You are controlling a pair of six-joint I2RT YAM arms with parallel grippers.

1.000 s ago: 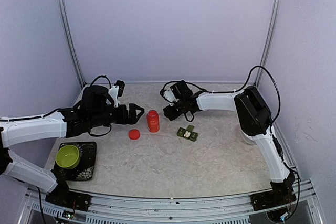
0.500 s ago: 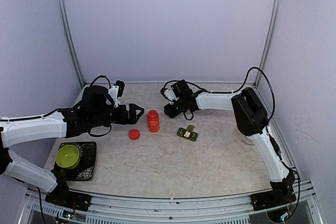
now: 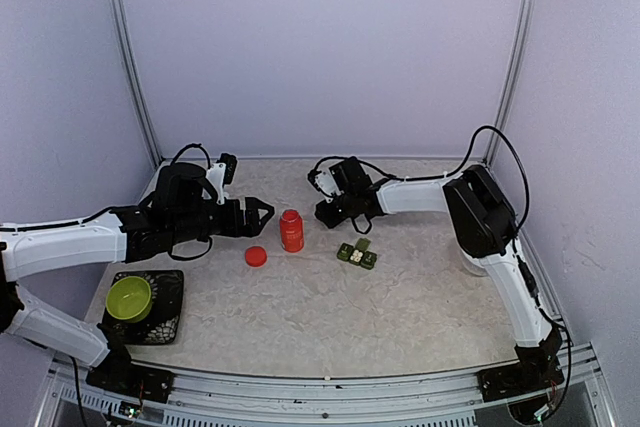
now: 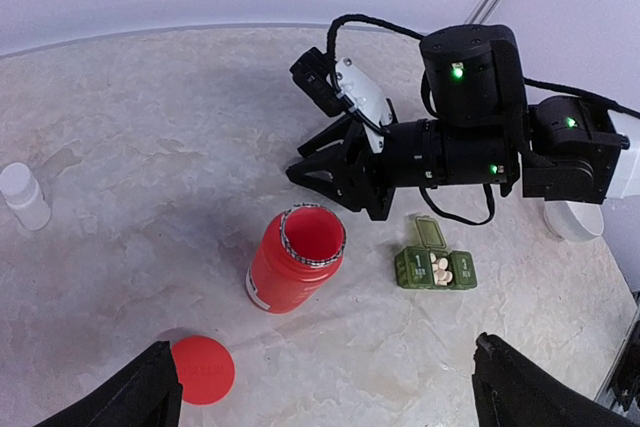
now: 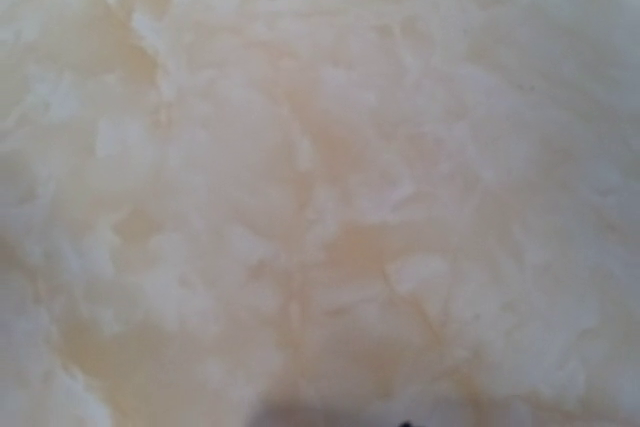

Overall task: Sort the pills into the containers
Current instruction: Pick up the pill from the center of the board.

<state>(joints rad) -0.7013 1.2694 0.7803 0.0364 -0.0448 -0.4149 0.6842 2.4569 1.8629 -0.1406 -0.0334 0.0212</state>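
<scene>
The right gripper (image 4: 328,185) is nosed down at the table (image 4: 150,177) just behind the open red bottle (image 4: 297,262), jaws part-way apart. Can't tell if a pill is between them. The left gripper (image 3: 262,215) hangs wide open, holding nothing. The pills (image 4: 440,267) you can see sit in the green pill box's (image 4: 412,269) middle cell, just right of the bottle. Best bet is probably a gentle pinch and a straight lift, then letting go low over the open cell.
</scene>
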